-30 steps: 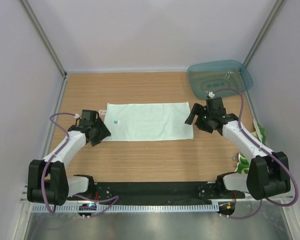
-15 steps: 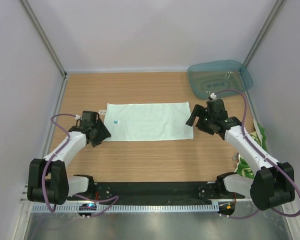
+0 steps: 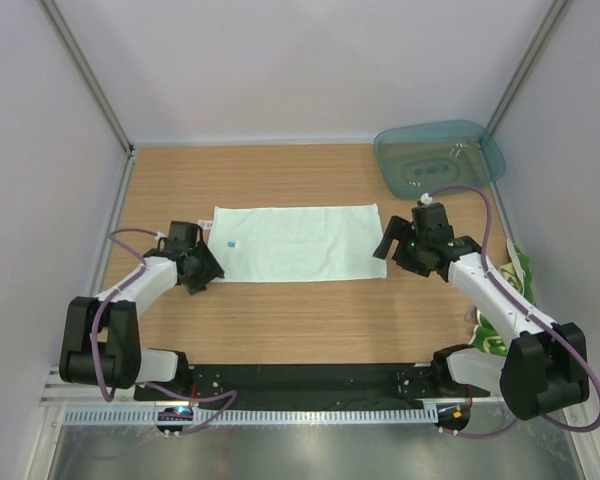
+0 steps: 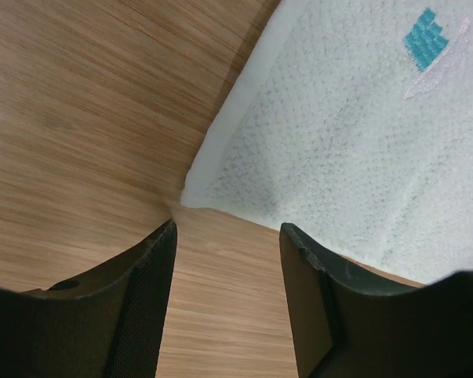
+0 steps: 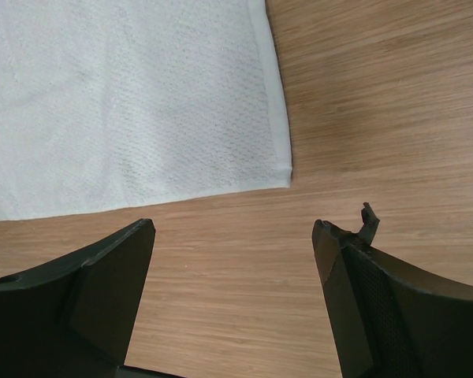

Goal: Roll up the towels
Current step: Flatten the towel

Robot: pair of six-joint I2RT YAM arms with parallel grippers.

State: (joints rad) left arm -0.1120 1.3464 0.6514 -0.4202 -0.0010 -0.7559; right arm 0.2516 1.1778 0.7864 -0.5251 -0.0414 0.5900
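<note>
Left jaws spread, empty, near towel corner; right jaws wider, empty, opposite corner.

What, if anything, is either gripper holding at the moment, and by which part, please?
Nothing is held. The left gripper and the right gripper are both open, each at a near corner of the white towel.

The right arm is covering most of the yellow-and-green towel, and both wrist views are cropping the white towel at their edges.
</note>
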